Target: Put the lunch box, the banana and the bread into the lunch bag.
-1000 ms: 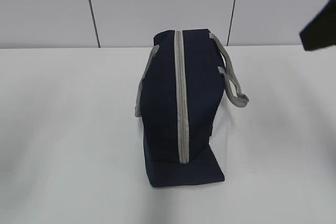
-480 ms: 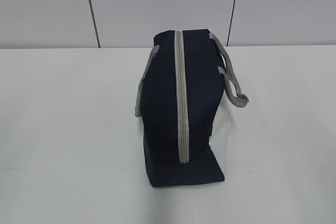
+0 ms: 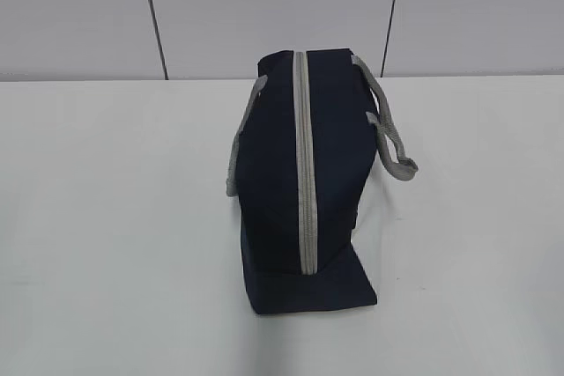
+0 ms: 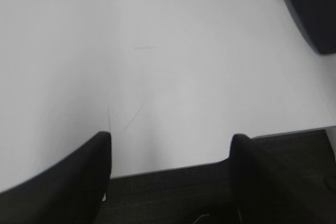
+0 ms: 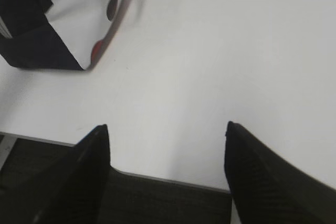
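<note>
Your left gripper point(image 4: 170, 150) is spread wide, nothing between its dark fingers point(image 4: 79, 182), hanging over the near edge of the white table point(image 4: 157, 51) at the bottom of the left wrist frame. A dark corner of the lunch bag point(image 4: 310, 9) pokes in at the upper right, well apart from you.

Your right gripper point(image 5: 165, 140) is gaping just as wide, empty too, fingers point(image 5: 262, 177) low in the frame above the table edge. The bag sits in the upper left there, pale side panel showing.

Neither arm appears in the exterior view. The bag point(image 3: 300, 182) stands mid-frame on the table, grey zipper point(image 3: 304, 165) running down its top, closed, grey handles point(image 3: 388, 129) drooping either side.
</note>
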### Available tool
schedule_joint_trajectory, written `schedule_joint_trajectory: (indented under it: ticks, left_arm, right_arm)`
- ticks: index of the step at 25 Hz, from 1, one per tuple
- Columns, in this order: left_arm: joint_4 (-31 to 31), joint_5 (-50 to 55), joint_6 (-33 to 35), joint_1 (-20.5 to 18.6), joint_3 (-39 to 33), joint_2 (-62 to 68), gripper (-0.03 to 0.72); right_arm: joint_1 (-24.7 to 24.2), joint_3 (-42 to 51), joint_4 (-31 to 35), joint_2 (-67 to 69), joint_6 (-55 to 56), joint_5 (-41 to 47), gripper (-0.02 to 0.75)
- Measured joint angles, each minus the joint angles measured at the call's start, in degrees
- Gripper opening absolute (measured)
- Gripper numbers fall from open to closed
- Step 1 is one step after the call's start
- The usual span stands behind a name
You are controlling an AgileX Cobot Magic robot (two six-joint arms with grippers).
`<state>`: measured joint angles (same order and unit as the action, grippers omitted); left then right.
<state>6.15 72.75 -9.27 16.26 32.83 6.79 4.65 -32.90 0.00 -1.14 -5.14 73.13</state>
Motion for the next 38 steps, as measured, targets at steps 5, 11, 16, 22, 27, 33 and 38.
schedule_joint_trajectory:
  ticks: [5,11,16,22,27,33,38]
  left_arm:
    - [-0.1,-5.98,0.0,0.0,-1.25,-0.18,0.476]
    - [-0.1,-8.97,0.0,0.0,-2.73,-0.18,0.476]
    - [-0.1,-9.02,0.0,0.0,-2.73,-0.18,0.47]
    - [-0.1,-9.16,0.0,-0.05,-2.73,-0.18,0.465]
    - [-0.14,-9.23,0.0,-3.65,-2.77,-1.16,0.438]
    - [-0.14,-9.23,0.0,-11.37,-2.77,-5.3,0.42]
    - [-0.14,-9.16,0.0,-14.2,-2.77,-7.66,0.413]
  right_arm:
    - [0.0,2.52,-2.3,0.0,0.0,-4.02,0.507]
    - [0.0,4.02,-3.82,0.0,0.0,-7.21,0.507]
    - [0.0,4.02,-3.94,0.0,0.0,-7.53,0.507]
    - [0.0,4.02,-3.94,0.0,0.12,-7.62,0.507]
    - [0.0,4.11,-3.94,0.0,0.12,-7.62,0.507]
    - [0.0,4.11,-3.94,0.0,0.12,-7.62,0.507]
    - [0.0,4.11,-3.94,0.0,0.12,-7.62,0.507]
